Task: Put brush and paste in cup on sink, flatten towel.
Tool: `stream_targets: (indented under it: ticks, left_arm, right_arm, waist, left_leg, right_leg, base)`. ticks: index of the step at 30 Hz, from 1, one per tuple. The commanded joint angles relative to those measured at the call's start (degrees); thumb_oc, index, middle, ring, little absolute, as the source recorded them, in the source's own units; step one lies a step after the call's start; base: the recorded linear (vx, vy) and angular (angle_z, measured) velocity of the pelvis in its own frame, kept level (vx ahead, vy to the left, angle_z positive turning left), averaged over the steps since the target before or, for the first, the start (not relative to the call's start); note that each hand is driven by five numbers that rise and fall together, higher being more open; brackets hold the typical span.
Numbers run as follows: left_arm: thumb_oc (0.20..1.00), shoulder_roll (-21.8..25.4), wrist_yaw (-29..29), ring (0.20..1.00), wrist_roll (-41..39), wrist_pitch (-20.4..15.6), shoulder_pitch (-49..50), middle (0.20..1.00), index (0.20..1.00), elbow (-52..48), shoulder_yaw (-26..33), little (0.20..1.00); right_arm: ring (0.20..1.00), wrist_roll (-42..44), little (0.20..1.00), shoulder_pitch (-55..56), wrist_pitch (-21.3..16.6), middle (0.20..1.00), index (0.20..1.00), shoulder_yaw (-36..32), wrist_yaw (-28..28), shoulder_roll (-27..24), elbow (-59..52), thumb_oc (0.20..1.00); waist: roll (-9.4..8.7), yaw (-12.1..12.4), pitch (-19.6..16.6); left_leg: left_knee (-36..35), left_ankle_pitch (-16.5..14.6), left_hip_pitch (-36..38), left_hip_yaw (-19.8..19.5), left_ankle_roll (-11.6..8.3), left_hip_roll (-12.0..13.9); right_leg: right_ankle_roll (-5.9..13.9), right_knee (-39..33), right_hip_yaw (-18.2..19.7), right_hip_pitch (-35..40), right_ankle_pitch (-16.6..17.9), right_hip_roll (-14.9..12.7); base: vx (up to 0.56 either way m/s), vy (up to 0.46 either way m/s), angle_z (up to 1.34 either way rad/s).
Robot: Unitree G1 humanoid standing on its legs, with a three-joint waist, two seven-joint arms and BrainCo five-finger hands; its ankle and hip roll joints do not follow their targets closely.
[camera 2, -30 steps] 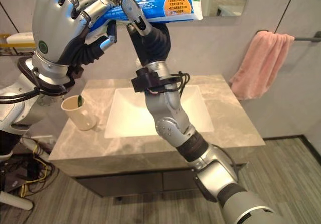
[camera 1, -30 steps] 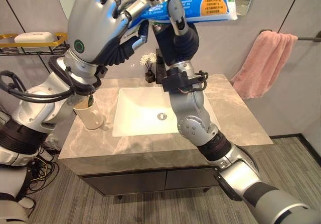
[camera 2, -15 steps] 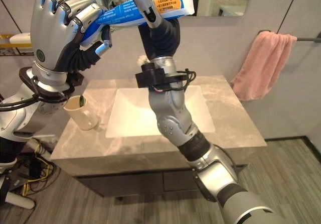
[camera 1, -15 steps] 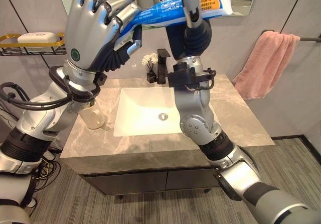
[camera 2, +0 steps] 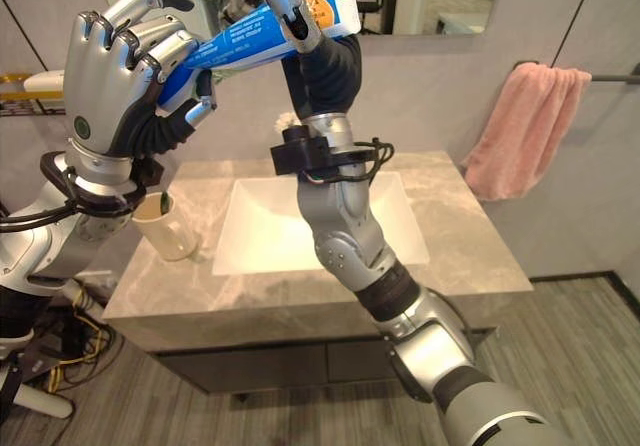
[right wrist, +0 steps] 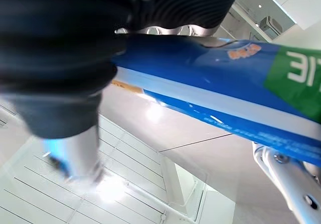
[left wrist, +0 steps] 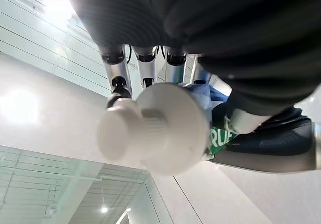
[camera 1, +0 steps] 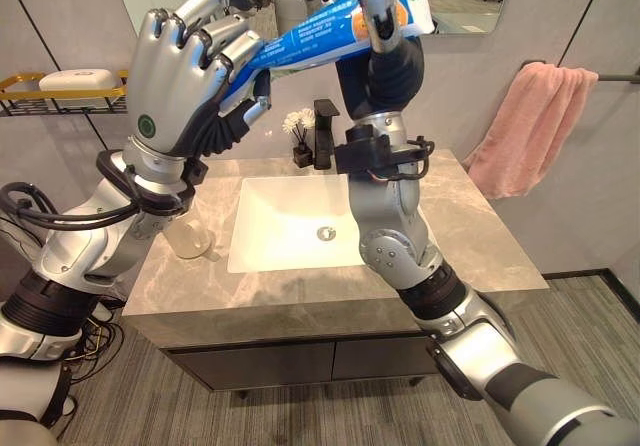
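In the left eye view, both arms are raised high above a grey marble vanity surface (camera 1: 470, 236) with a white rectangular sink (camera 1: 290, 231) set into it. The left hand (camera 1: 185, 86) has its fingers curled round the lower, capped end of a long blue and white toothpaste tube (camera 1: 320, 31), and the right hand (camera 1: 385, 21) is at the tube's upper, flat end with fingers and thumb still nearly fully open, so the tube slants between the two hands in front of the wall mirror. A cream cup (camera 1: 188, 236) stands on the surface left of the sink, partly behind the left arm. A pink towel (camera 1: 525, 126) hangs bunched on a wall rail at the right. In the right eye view, the cup (camera 2: 160, 228) shows something dark green inside. In the left wrist view, the tube's round white cap (left wrist: 160, 128) sits close between the fingers (left wrist: 114, 68). In the right wrist view, the blue tube (right wrist: 225, 93) runs past the hand's dark cover.
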Motion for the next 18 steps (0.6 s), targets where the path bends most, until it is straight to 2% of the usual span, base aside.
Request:
stream_targets:
  ticks: [1,8,9,10,11,12,16,17,18]
  left_arm:
    - [0.200,0.01,0.58,0.200,-3.17,0.54,-6.06,0.200,0.200,2.30,2.78,0.200]
    - [0.200,-1.18,0.80,0.200,-3.42,0.59,-7.12,0.200,0.200,2.40,2.08,0.200]
    - [0.200,-1.27,0.91,0.200,-3.35,0.69,-7.36,0.200,0.200,2.41,1.98,0.200]
    - [0.200,-1.44,0.86,0.200,-3.37,0.76,-7.51,0.200,0.200,2.40,1.80,0.200]
    - [0.200,-1.50,0.83,0.200,-3.42,0.79,-7.57,0.200,0.200,2.37,1.71,0.200]
    - [0.200,-1.63,0.75,0.200,-3.46,0.83,-7.56,0.200,0.200,2.34,1.70,0.200]
    - [0.200,-2.00,0.91,0.200,-3.38,0.82,-7.33,0.200,0.200,2.07,1.88,0.200]
    - [0.514,-2.04,1.22,0.514,-3.03,1.08,-7.43,0.514,0.514,1.61,1.96,0.514]
    - [0.944,-2.18,1.87,0.944,-2.47,1.30,-7.45,0.944,0.944,0.82,2.32,0.944]
  right_arm:
    - [0.758,-1.36,0.758,-2.70,-2.13,0.758,0.758,-1.82,0.41,0.52,-1.91,0.758]
    - [0.711,-0.92,0.711,-2.25,-1.99,0.711,0.711,-1.24,0.58,0.85,-1.64,0.711]
    - [0.598,-0.95,0.598,-2.16,-1.94,0.598,0.598,-1.05,0.58,0.85,-1.55,0.598]
    - [0.395,-0.97,0.395,-2.17,-1.93,0.395,0.395,-0.83,0.66,0.81,-1.48,0.395]
    - [0.256,-1.02,0.256,-2.17,-1.91,0.256,0.256,-0.77,0.61,0.79,-1.49,0.256]
    - [0.200,-1.19,0.200,-2.15,-1.74,0.200,0.200,-0.71,0.60,0.84,-1.48,0.200]
    - [0.200,-1.33,0.200,-1.93,-1.86,0.200,0.200,-0.89,0.37,0.95,-1.54,0.200]
    - [0.200,-1.46,0.200,-1.84,-1.99,0.200,0.200,-1.08,0.17,0.98,-1.63,0.200]
    - [0.200,-1.94,0.200,-1.92,-2.19,0.200,0.200,-1.28,-0.24,1.16,-1.62,0.200]
  waist:
    - [-1.68,0.88,-1.20]
    - [-1.76,0.62,-1.21]
    - [-1.77,0.55,-1.20]
    - [-1.79,0.53,-1.21]
    - [-1.80,0.53,-1.23]
    - [-1.83,0.48,-1.22]
    - [-1.82,0.46,-1.25]
    - [-1.85,0.55,-1.25]
    - [-1.89,0.63,-1.25]
  left_leg:
    - [0.20,-6.37,5.73,1.09,-3.07,3.99]
    - [0.20,-6.37,5.62,1.12,-3.00,4.01]
    - [0.20,-6.38,5.63,1.15,-3.00,4.01]
    - [0.20,-6.40,5.63,1.15,-2.99,4.00]
    - [0.20,-6.42,5.65,1.15,-2.98,3.99]
    - [0.20,-6.45,5.68,1.13,-2.96,3.96]
    - [0.20,-6.45,5.70,1.13,-2.98,3.97]
    - [0.20,-6.47,5.67,1.07,-2.97,3.97]
    - [0.20,-6.50,5.65,1.06,-2.96,3.96]
  right_leg:
    - [3.47,-0.10,-1.23,-0.95,2.73,-5.98]
    - [3.56,-0.10,-1.21,-1.04,2.77,-6.02]
    - [3.57,-0.10,-1.14,-1.07,2.78,-6.01]
    - [3.57,-0.10,-1.13,-1.08,2.78,-5.99]
    - [3.55,-0.10,-1.09,-1.09,2.77,-5.97]
    - [3.53,-0.10,-0.99,-1.12,2.77,-5.93]
    - [3.55,-0.10,-1.03,-1.11,2.80,-5.95]
    - [3.55,-0.10,-1.09,-1.08,2.78,-5.95]
    - [3.53,-0.10,-1.08,-1.06,2.78,-5.96]
  base:
    - [0.00,0.000,0.00]
    - [0.00,0.000,0.00]
    - [0.00,0.000,0.00]
    - [0.00,0.000,0.00]
    - [0.00,0.000,0.00]
    - [0.00,0.000,0.00]
    - [0.00,0.000,0.00]
    - [0.00,0.000,0.00]
    - [0.00,0.000,0.00]
